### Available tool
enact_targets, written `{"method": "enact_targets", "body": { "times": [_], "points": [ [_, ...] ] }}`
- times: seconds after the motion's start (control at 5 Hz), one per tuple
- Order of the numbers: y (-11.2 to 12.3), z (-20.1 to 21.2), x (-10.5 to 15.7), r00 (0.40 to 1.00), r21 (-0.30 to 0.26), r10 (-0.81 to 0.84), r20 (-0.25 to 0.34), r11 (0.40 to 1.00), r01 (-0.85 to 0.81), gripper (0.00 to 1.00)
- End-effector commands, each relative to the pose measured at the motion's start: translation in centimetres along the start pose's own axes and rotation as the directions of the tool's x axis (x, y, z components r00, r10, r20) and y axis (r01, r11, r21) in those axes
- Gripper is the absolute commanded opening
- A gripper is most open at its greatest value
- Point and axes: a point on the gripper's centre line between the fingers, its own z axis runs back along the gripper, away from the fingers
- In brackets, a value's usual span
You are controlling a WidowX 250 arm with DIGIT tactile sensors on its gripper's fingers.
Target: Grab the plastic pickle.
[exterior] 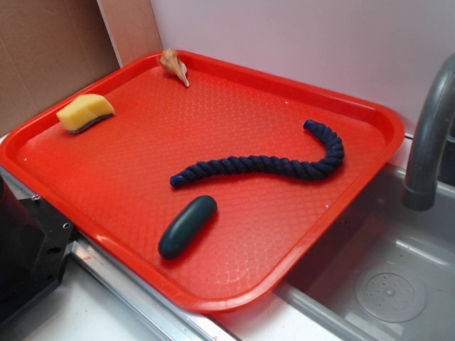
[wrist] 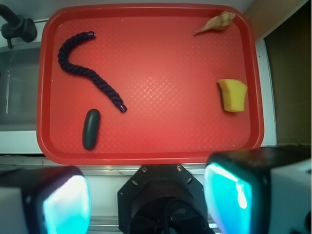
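Now the gripper (wrist: 146, 204) waits high over the tray's (wrist: 146, 157) near edge, jaws wide apart and empty. It should go down over the pickle (wrist: 91, 128) and close across its narrow width. This smooth dark green capsule lies near the rope's (wrist: 87, 73) end.

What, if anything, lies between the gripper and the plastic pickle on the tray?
Nothing visible does. The plastic pickle lies alone near the tray's near edge, clear of the rope; the open gripper is held above.
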Motion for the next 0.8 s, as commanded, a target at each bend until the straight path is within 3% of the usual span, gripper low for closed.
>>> {"method": "enact_targets", "body": {
  "times": [0.0,0.2,0.4,0.6],
  "points": [
    [0.0,0.0,0.0,1.000,0.000,0.000,0.000,1.000,0.000,1.00],
    [-2.7,-5.0,-1.0,0.995,0.025,0.093,-0.044,0.995,-0.092,1.00],
    [-5.6,-10.0,-1.5,0.988,-0.010,0.147,-0.054,0.989,-0.147,1.00],
    [-7.3,-14.6,-2.2,0.990,0.011,0.135,-0.034,0.991,-0.135,1.00]
  ]
}}
